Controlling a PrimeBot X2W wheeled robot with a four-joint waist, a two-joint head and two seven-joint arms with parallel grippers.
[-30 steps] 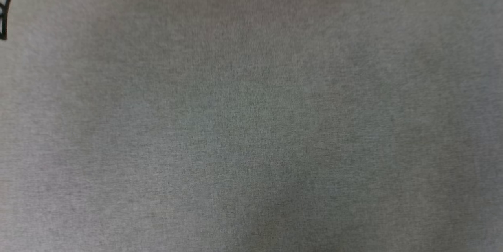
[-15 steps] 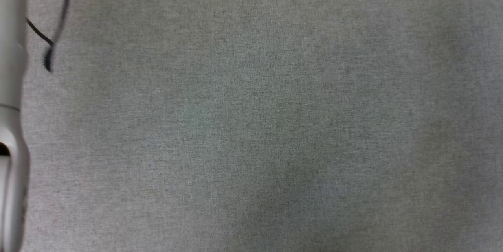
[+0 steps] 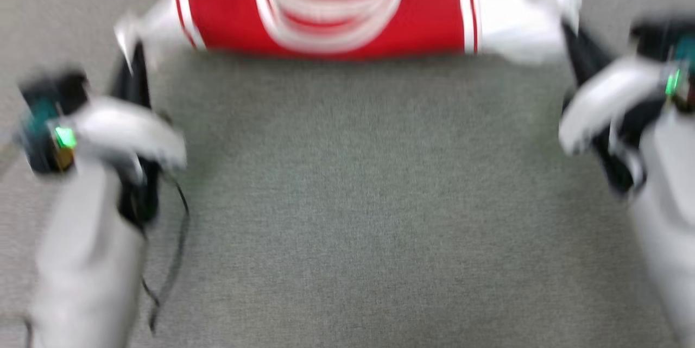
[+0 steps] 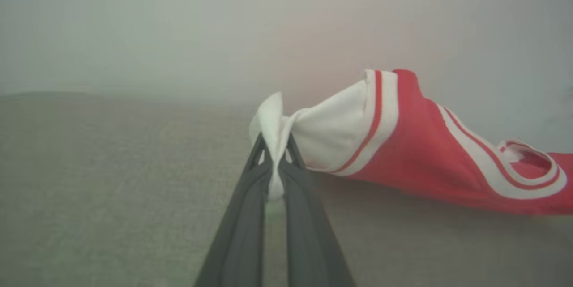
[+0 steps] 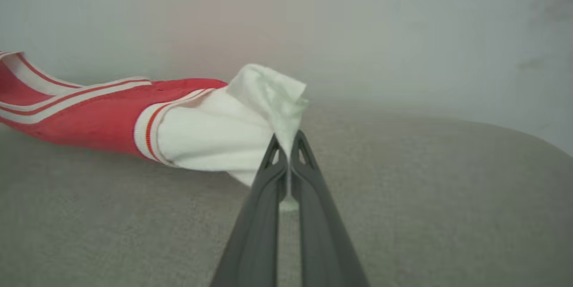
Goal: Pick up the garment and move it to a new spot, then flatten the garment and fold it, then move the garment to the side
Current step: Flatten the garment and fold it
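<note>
The garment (image 3: 331, 8), red with white sleeves and red-and-white stripe trim, stretches across the far side of the grey surface, its collar trim curving at the middle. My left gripper (image 3: 130, 49) is shut on the tip of the white sleeve (image 4: 313, 134) at the left, and my right gripper (image 3: 567, 30) is shut on the white sleeve (image 5: 215, 139) at the right. In the left wrist view the left gripper (image 4: 275, 143) pinches bunched white cloth. In the right wrist view the right gripper (image 5: 286, 143) does the same. The chest print is hidden.
A grey cloth-covered surface (image 3: 358, 212) spreads between my two forearms. A thin black cable (image 3: 174, 261) hangs by the left forearm. A pale wall (image 4: 179, 23) rises behind the far edge.
The head camera has shifted, so both arms and the garment now appear where before there was mostly bare grey cloth and a bit of the left arm's cable.
</note>
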